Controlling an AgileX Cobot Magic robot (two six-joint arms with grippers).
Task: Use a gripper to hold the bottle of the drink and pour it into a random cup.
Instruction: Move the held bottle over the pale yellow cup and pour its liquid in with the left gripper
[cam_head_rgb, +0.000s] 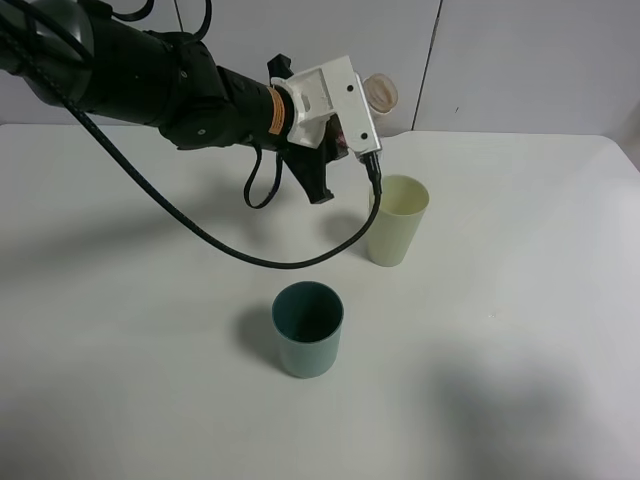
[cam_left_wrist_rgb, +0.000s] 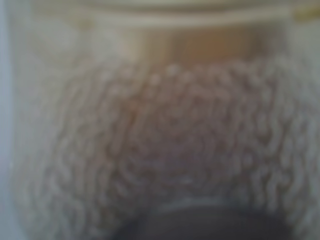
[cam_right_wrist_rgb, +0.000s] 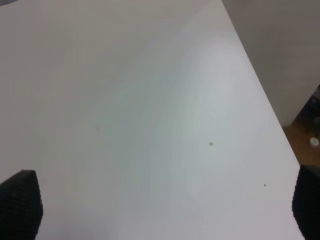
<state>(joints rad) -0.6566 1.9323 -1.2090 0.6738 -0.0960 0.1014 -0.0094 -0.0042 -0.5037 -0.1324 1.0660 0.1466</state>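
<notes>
Holding bottle (cam_head_rgb: 380, 94) in my left end effector (cam_head_rgb: 352, 118) | tipped near pale cup (cam_head_rgb: 397, 225) | my right end effector (cam_right_wrist_rgb: 165, 205) wide

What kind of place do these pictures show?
Probably a robot test bench in a lab: a black robot arm holds a bottle above a plain white table, a yellow-green cup and a teal cup stand on it, and blank white wall panels rise behind.

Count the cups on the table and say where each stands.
2. The pale yellow-green cup stands right of centre, farther back; the dark teal cup stands in the middle, nearer the front. The arm may hide others.
</notes>
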